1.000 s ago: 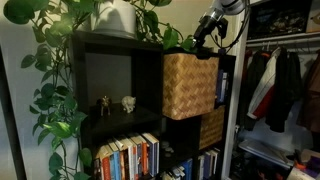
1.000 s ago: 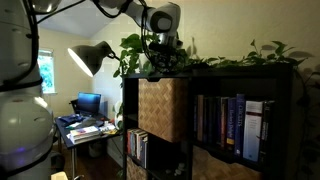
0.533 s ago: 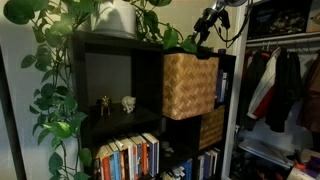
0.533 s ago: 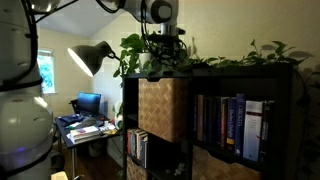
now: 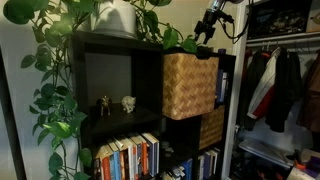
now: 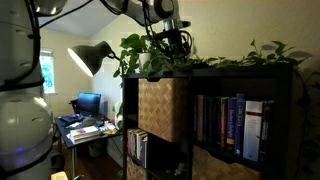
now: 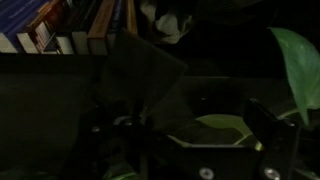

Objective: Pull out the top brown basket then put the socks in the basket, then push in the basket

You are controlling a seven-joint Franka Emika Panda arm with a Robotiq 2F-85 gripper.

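The top brown basket, light tan wicker, sits in the upper cubby and juts out past the shelf front; it shows in both exterior views. My gripper hangs above the basket's top edge among the plant leaves, apart from it. In the dim wrist view the gripper is open, its dark fingers wide apart with only a green leaf showing between them. A small pale and dark patch at the top of that view may be the socks; I cannot tell for sure.
A potted vine spreads over the shelf top and down one side. Books fill the cubby beside the basket. Small figurines stand in the other upper cubby. A darker basket sits below. A lamp and hanging clothes flank the shelf.
The gripper has lifted from just over the basket's top edge up towards the leaves, and its jaws have spread wider. The basket has not moved.
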